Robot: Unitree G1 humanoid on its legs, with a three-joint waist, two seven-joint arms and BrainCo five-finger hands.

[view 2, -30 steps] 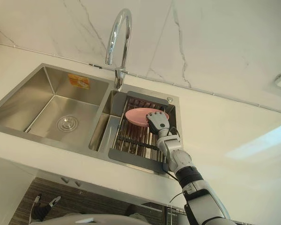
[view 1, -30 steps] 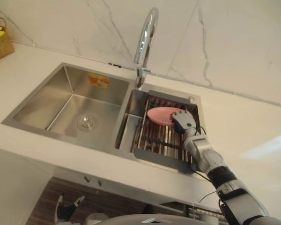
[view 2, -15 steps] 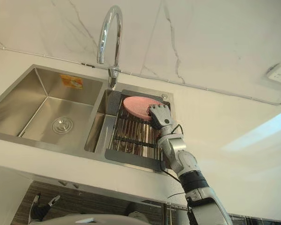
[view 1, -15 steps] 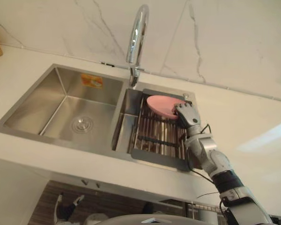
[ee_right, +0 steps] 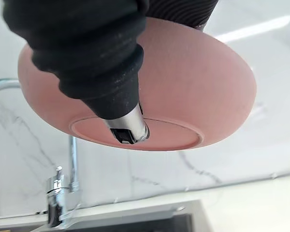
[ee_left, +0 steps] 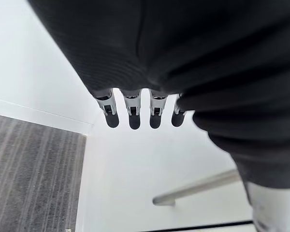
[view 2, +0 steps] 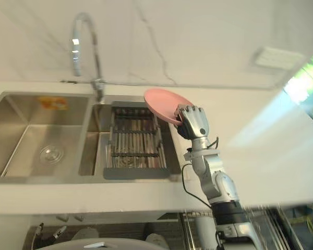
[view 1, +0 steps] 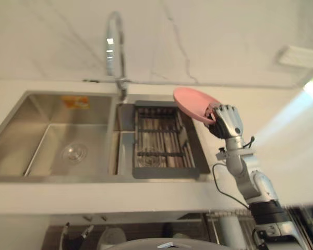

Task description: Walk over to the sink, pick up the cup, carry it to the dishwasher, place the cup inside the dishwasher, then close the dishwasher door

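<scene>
1. Task object: the item in hand is a pink bowl point(view 1: 192, 101), shallow and with a foot ring, not a cup. It is held tilted in the air over the right rim of the sink point(view 1: 68, 178), beside the far right corner of the drainer rack point(view 1: 161, 140). It touches neither the rack nor the worktop point(view 1: 281, 146).

2. Grasp: the right hand point(view 1: 227, 121) is closed on the bowl's right-hand edge. Its fingers curl over the rim. In the right wrist view the thumb point(ee_right: 128, 125) presses on the underside at the foot ring. The bowl sits on the sink side of the hand and projects toward the faucet point(view 1: 113, 47).

3. Progress, as a judgement: the walk to the sink and the pick-up appear done, as the bowl is clear of the rack and carried by the hand alone. The carry looks to be at its very start.

4. Remaining: carry the bowl to the dishwasher, set it inside, release it, and close the door.

5. Risk: the hold is on one edge of a tilted, smooth bowl. A slip or rotation during the carry is possible and the grip should be watched.

6. Other hand: the left hand point(ee_left: 130, 108) hangs with its fingers straight and holds nothing, in front of a white cabinet front above a dark floor.
</scene>
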